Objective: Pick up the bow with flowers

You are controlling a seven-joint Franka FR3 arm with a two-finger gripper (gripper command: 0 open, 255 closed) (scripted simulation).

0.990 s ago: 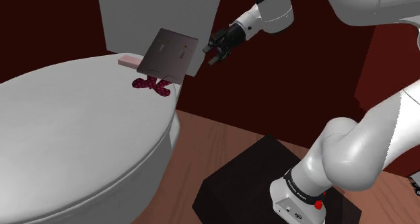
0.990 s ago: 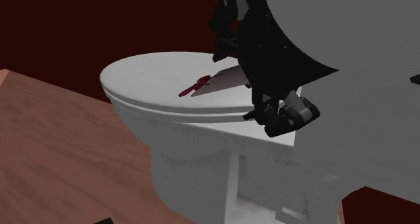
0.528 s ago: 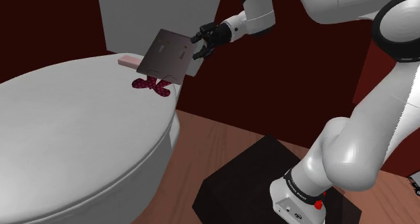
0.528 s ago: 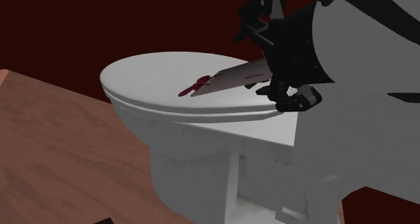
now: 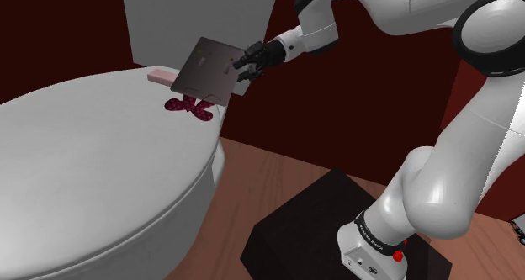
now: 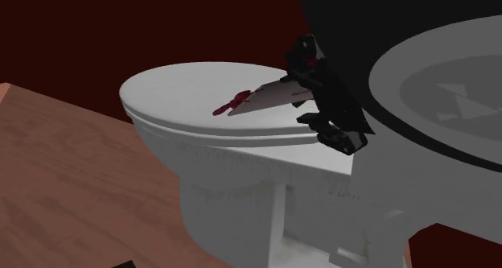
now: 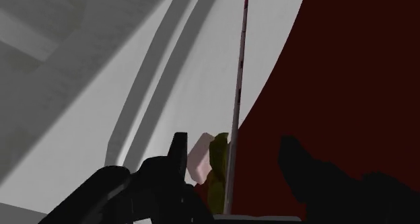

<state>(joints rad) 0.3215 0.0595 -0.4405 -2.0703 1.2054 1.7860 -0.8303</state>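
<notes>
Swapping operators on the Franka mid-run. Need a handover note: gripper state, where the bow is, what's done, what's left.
Hand: the gripper is open and empty, at the edge of the dark flat panel. In the wrist view the panel's thin edge stands between the fingers, apparently untouched.
Things: the bow, dark red, lies on the toilet lid near the tank, partly under the tilted panel's lower edge.
Done: approach only; the bow is not yet grasped.
Left: probably close the fingers on the panel's edge, which seems joined to the bow, then lift.
</notes>
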